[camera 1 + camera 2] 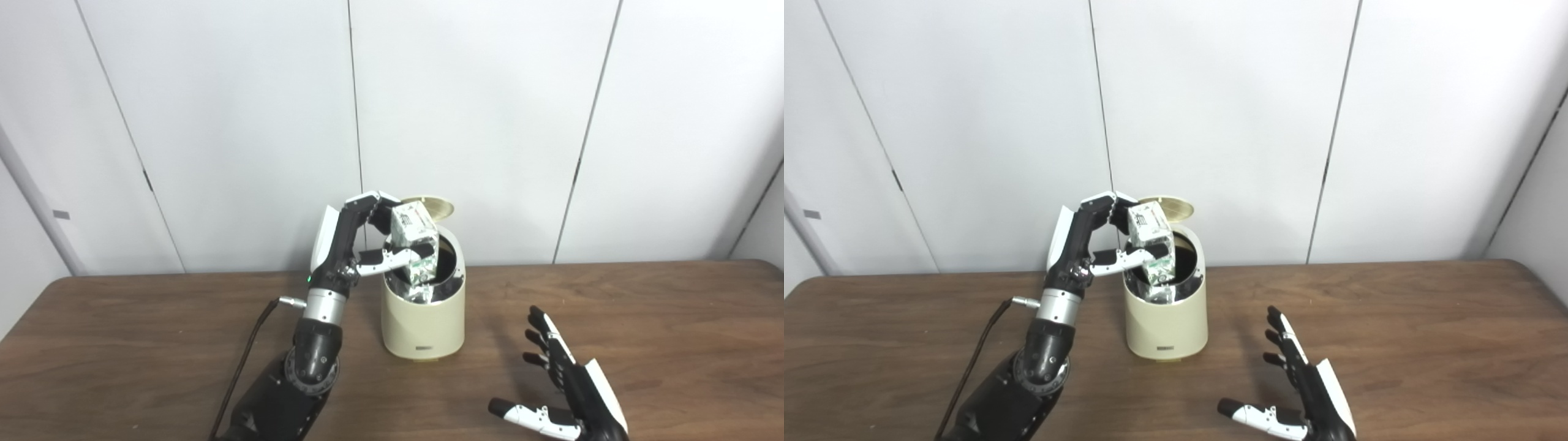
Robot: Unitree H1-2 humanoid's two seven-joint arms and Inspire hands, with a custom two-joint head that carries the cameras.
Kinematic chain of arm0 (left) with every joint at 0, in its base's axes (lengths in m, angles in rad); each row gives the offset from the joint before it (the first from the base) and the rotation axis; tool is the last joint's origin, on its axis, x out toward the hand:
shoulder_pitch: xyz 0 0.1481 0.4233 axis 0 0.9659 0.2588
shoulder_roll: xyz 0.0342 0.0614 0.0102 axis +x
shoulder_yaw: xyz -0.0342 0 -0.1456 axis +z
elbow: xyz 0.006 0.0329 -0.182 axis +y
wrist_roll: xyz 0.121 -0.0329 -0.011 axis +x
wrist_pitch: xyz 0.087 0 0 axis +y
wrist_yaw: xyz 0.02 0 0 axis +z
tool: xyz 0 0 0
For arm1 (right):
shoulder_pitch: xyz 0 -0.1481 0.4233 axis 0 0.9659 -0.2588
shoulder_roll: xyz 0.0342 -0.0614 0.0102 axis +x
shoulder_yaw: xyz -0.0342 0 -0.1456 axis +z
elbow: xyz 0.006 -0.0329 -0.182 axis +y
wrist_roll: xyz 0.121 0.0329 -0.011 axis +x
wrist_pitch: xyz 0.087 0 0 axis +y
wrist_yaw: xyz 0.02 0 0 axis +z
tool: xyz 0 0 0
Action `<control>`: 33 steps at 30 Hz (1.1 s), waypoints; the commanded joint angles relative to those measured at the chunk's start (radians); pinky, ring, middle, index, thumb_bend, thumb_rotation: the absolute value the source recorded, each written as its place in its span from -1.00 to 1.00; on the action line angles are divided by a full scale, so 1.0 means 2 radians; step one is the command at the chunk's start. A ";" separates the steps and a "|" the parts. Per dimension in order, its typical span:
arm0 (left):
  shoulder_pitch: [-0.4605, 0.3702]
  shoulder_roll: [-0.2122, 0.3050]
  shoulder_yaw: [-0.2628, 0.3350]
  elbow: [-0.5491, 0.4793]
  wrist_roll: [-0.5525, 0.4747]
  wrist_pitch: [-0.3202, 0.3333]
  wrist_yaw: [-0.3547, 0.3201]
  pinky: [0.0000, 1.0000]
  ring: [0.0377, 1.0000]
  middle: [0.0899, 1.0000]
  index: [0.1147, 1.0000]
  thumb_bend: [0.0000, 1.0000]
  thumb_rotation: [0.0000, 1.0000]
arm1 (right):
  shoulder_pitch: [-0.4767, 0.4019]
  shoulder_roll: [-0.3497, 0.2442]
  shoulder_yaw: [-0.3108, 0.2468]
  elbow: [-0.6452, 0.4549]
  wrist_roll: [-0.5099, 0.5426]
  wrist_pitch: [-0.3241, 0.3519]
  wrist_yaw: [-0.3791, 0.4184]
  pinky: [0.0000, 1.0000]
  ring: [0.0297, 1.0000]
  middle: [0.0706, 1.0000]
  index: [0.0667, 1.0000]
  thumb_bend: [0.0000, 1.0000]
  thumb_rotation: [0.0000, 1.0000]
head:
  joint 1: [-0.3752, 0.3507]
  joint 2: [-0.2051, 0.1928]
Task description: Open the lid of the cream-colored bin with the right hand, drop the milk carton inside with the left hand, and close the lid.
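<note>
The milk carton (415, 244) sits pinched in my left hand (361, 245), tilted, its lower end dipping into the mouth of the bin (422, 321). The lid (436, 207) stands raised behind the carton. My right hand (566, 386) hovers spread and empty above the table (674, 324), near the bin.

Cream-colored bin (422, 318) with dark inside; white milk carton (415, 245) printed green and black; black-and-white left robot hand (361, 239); brown wood-grain desk (643, 318).
</note>
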 commanded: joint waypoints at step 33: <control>-0.036 0.033 -0.065 0.029 -0.003 -0.017 0.029 0.09 0.24 0.36 0.39 0.75 -0.70 | -0.011 0.000 -0.003 -0.025 0.017 -0.015 0.000 0.77 0.89 0.95 0.94 0.67 -0.26 | 0.004 0.009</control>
